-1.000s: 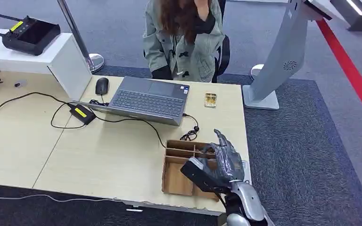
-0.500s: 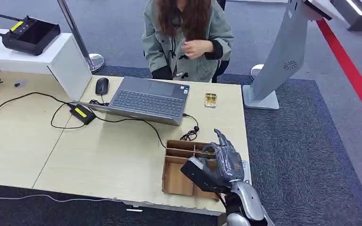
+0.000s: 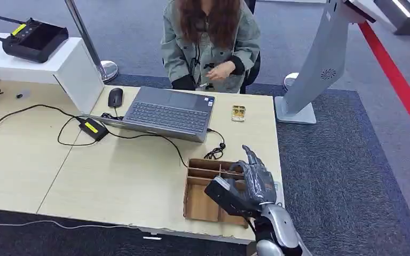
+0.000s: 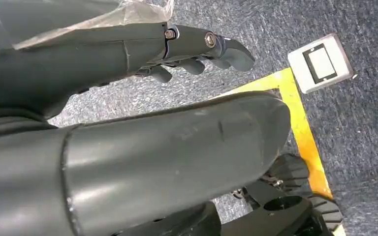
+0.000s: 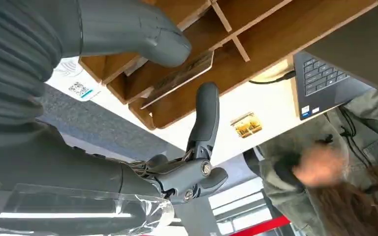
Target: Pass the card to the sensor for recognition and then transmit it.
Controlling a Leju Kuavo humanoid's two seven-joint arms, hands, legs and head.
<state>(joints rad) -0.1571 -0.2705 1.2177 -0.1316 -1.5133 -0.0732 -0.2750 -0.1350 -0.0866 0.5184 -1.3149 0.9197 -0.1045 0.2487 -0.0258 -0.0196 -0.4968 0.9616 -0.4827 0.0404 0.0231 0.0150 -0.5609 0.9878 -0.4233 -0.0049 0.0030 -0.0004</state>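
Pale wood-grain desk, compartmented wooden tray under right hand.

Table: pale matt wood laminate. Divided tray: raw brown wood. Floor: rough grey carpet. Right hand: matt dark plastic, clear film wrap.

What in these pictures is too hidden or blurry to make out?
- Card in the wooden tray, right wrist view: its face is too dim to read, and the right hand hides it in the head view.
- Person's hand, right wrist view: motion-blurred.
- Small gold item on the desk, head view: too small to identify.
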